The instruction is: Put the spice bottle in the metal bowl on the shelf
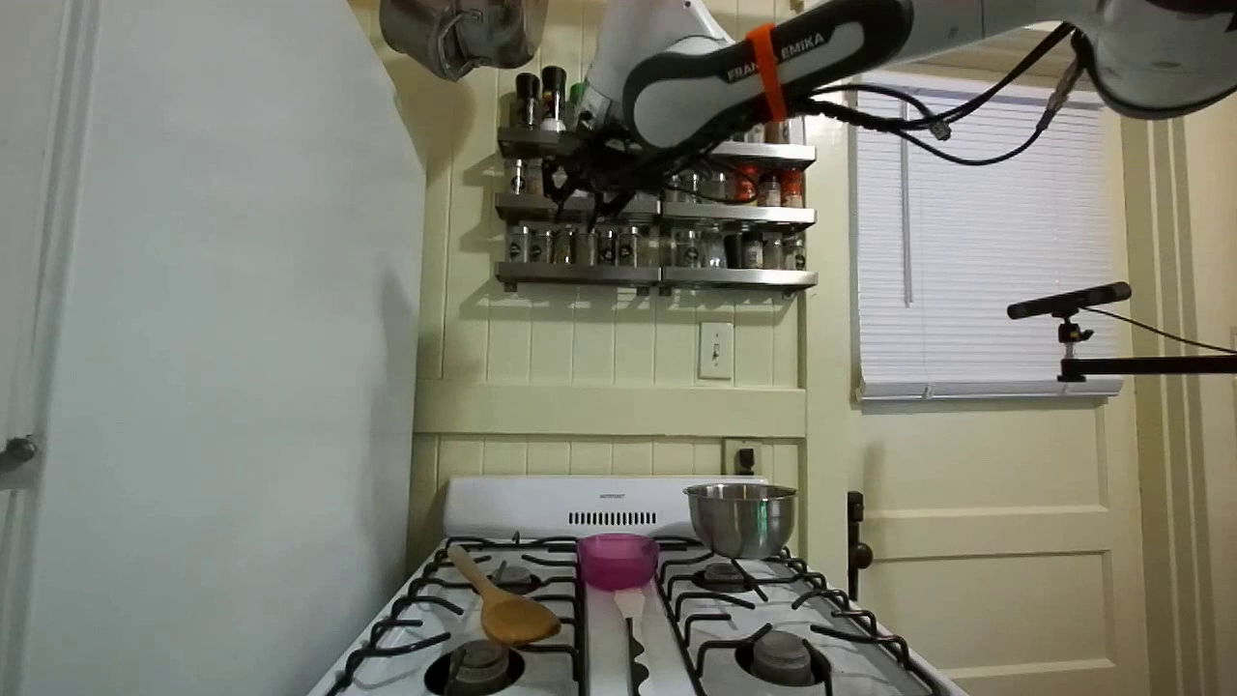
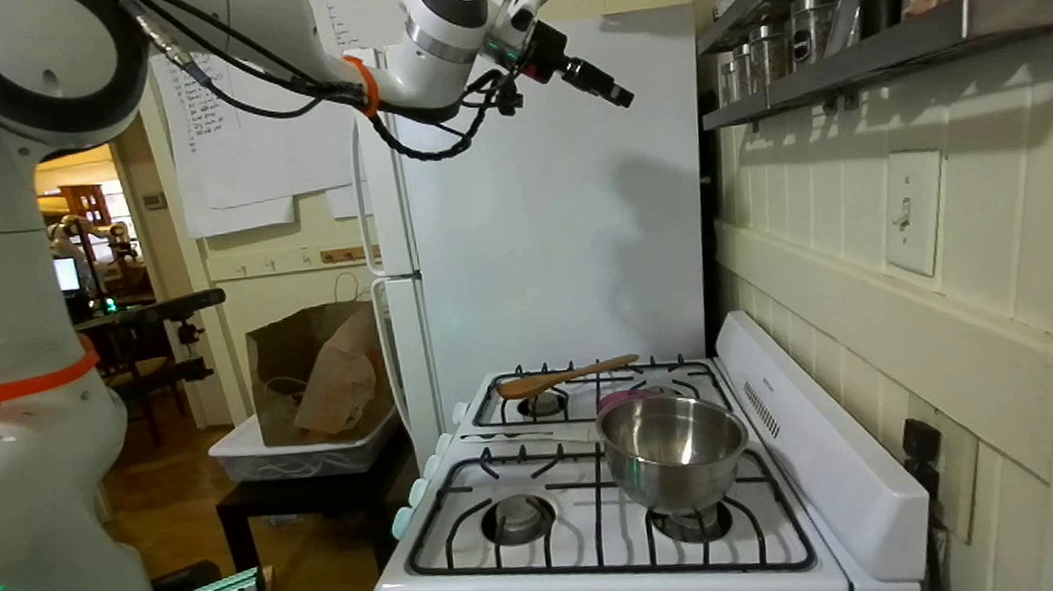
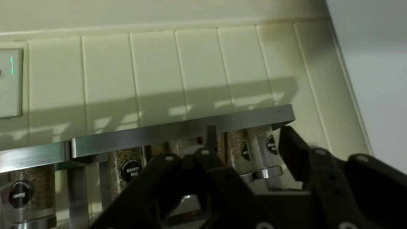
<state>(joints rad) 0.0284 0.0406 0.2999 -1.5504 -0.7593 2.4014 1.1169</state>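
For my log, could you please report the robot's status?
Gripper open, empty. Spice bottles on shelf; metal bowl upright on stove. Shelf lip may hinder a low grasp.

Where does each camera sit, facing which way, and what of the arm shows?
In an exterior view: beside the white stove, facing the white refrigerator; white arm and black gripper, left to top.
In an exterior view: at the stove's front, facing the tiered steel spice shelf; arm and gripper above.
Wrist view: on the wrist, picture upside down, facing pale wall panels and shelf; black fingers at bottom.
Both exterior views share the shiny steel bowl.
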